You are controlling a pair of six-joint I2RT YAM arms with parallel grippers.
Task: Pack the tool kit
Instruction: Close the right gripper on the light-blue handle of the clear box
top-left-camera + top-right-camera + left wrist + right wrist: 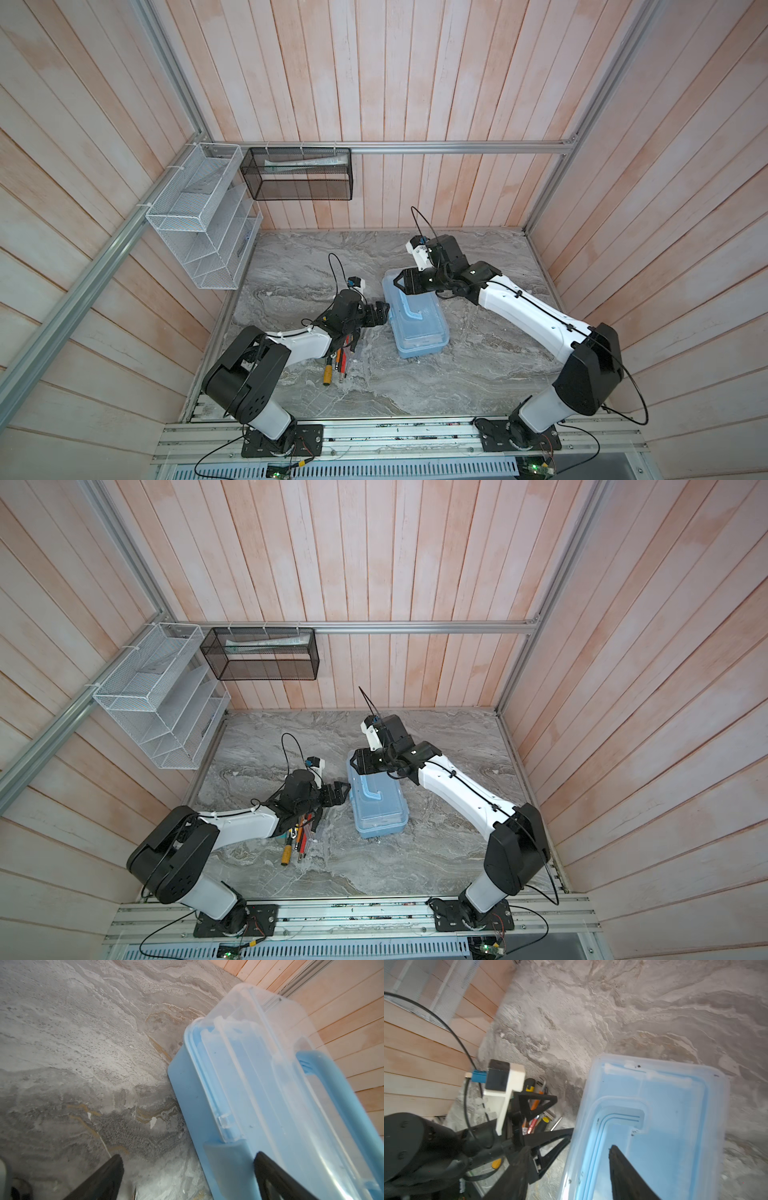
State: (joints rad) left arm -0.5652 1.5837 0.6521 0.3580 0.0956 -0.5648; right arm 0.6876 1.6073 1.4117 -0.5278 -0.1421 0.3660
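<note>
Left claw (385,313) gaping beside tool kit (419,351), mid-frame, lid (428,324) down | right claw (398,283) astride lid's upper edge, grip unclear | step: likely opening | next: lift lid, then load tools (338,365) lying lower left

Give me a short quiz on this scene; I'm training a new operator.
1. True or false: the kit has its lid on.
2. Where are the loose tools? A, inside the kit; B, on the table, partly under the left arm; C, on the lid.
3. Which gripper is at the kit's far end?
Key: 1 true. 2 B. 3 the right gripper.
</note>
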